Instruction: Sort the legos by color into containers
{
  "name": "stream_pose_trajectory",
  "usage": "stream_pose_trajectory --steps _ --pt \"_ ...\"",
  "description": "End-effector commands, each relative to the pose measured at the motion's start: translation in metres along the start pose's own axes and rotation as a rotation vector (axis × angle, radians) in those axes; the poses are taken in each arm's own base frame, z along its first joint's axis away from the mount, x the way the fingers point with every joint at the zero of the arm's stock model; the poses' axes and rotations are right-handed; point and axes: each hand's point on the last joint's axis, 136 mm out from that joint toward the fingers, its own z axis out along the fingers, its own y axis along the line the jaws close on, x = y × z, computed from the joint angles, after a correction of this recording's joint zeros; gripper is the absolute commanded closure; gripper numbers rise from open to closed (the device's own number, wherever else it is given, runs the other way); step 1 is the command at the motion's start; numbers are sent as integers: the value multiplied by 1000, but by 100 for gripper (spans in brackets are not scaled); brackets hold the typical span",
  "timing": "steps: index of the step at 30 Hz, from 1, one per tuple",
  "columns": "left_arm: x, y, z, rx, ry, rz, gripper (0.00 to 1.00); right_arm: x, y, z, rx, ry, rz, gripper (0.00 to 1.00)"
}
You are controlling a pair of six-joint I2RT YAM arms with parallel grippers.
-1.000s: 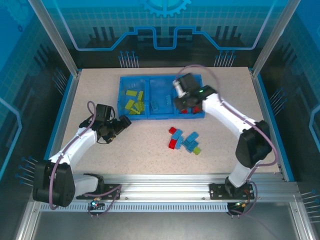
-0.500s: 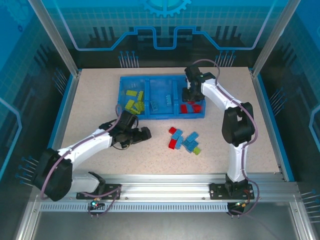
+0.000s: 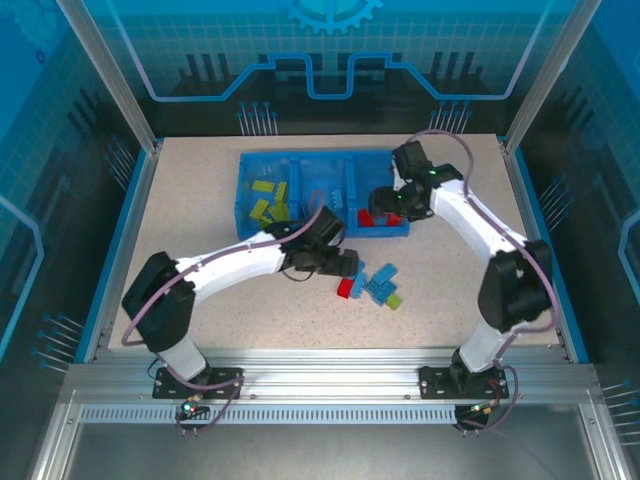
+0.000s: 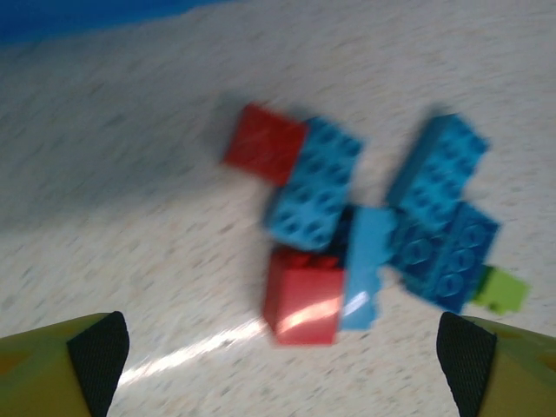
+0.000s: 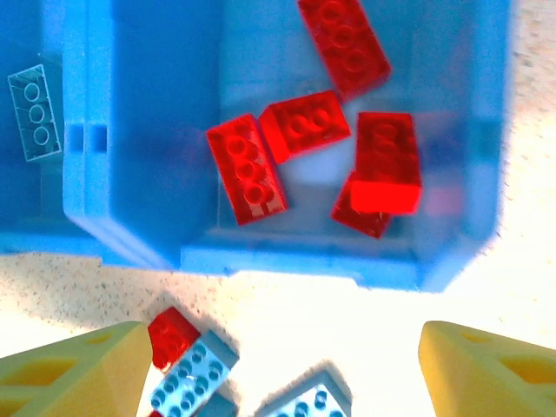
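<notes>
Left tool (image 3: 340, 265) released, nothing between its fingers (image 4: 100, 356); it hangs at the 10 o'clock edge of the loose pile (image 3: 375, 285) on the bench (image 3: 200, 200). In its wrist view the pile is at 12 o'clock, with the nearest red brick (image 4: 304, 304) about centred between the fingers and apart from both. Right tool (image 3: 385, 200) is spread wide too and empty, over the near wall of the tray (image 3: 320, 155) at the right compartment (image 5: 452, 104); contents at its 12 o'clock, pile at 6. Status: left compartment (image 3: 248, 170) holds the yellow-greens (image 3: 268, 200), middle compartment (image 3: 325, 180) a few light blues (image 3: 322, 207), right one five reds (image 5: 246, 168) by my count. No mixed colours that I can see. Left outside: two reds, about four light blues, one yellow-green (image 4: 502, 291), all bunched in the pile at 6 o'clock of the right compartment. I'd call it roughly two-thirds done. Likely next: left tool takes the centred red.
</notes>
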Motion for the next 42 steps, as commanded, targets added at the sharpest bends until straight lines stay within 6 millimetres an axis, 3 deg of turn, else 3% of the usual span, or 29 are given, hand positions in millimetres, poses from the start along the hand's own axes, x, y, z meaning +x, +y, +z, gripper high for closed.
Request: stream_pose_trajectory --steps 1,7,14,17,30,36,37,42 --pt "6 -9 12 -76 62 158 8 7 -32 -11 11 -26 87 18" --pt "18 -27 40 -105 134 263 18 34 -74 -25 47 -23 157 18" --pt "25 -37 59 -151 176 353 33 51 -103 -37 60 -40 234 18" --pt "28 -36 64 -161 189 364 33 56 -111 -39 58 -43 263 18" --pt "27 -34 85 -181 202 390 58 74 -113 -44 43 -29 263 21" --pt "25 -37 92 -174 205 379 71 119 -95 -36 12 26 233 21" --pt "24 -37 91 -174 203 375 73 134 -94 -31 12 48 235 22" --pt "13 -40 79 -171 165 359 75 168 -90 -29 3 63 252 22"
